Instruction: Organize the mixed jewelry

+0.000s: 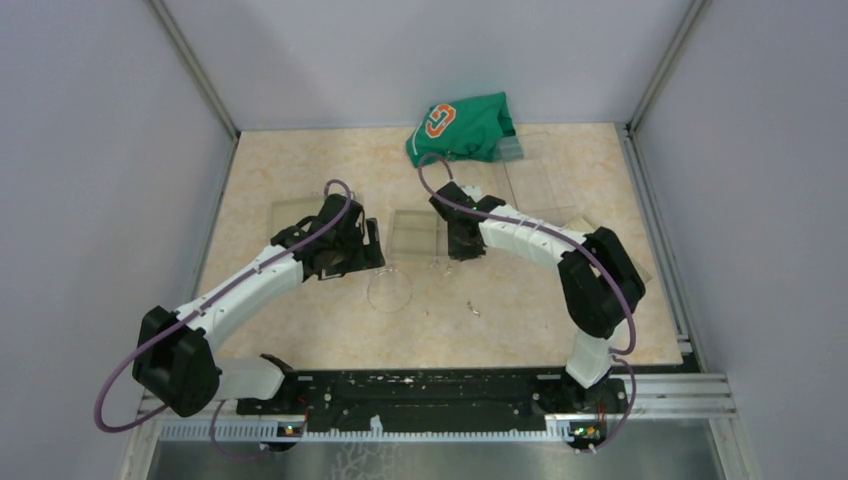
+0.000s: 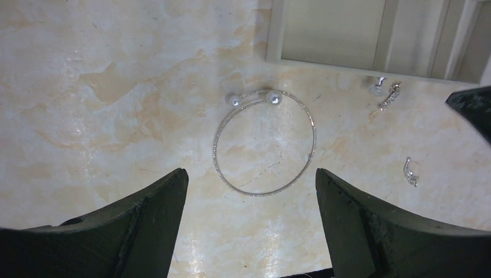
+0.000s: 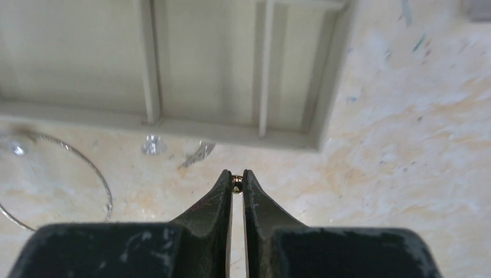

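Green cloth [image 1: 462,128] lies beyond the clear compartmented box [image 1: 415,232], seemingly apart.

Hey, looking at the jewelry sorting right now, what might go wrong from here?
The tiny gold-toned bead is pinched only at the very tips of the shut right jaws, short of the clear compartment box; it may slip out and bounce away. The thin pearl-tipped bangle lies flat on the table below the wide-open left jaws; closing on it may skid it toward the small earrings or bend its wire.
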Available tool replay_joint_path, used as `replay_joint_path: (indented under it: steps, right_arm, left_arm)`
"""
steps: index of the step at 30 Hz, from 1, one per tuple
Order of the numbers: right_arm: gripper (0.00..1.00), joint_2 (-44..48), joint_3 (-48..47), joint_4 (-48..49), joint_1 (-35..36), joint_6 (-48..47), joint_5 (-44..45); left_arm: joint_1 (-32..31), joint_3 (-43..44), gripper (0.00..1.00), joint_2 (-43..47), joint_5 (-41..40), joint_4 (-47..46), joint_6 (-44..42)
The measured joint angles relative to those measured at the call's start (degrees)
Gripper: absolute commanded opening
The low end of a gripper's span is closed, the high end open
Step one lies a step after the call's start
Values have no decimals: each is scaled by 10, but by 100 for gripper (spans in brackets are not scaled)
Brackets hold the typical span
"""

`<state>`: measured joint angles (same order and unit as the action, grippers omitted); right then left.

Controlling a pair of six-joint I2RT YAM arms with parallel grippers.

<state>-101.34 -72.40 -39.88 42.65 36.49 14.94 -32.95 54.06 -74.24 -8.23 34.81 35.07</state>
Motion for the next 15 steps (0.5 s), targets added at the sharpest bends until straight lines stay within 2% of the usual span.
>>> replay_joint_path:
  steps: [5, 15]
  right_arm:
    - [2, -1, -52, 0, -52, -25, 5]
    - [2, -80, -137, 8, -80, -54, 0]
  left_arm:
    - [0, 0, 88, 0, 3, -1, 0]
    - [0, 0, 88, 6, 1, 0, -1]
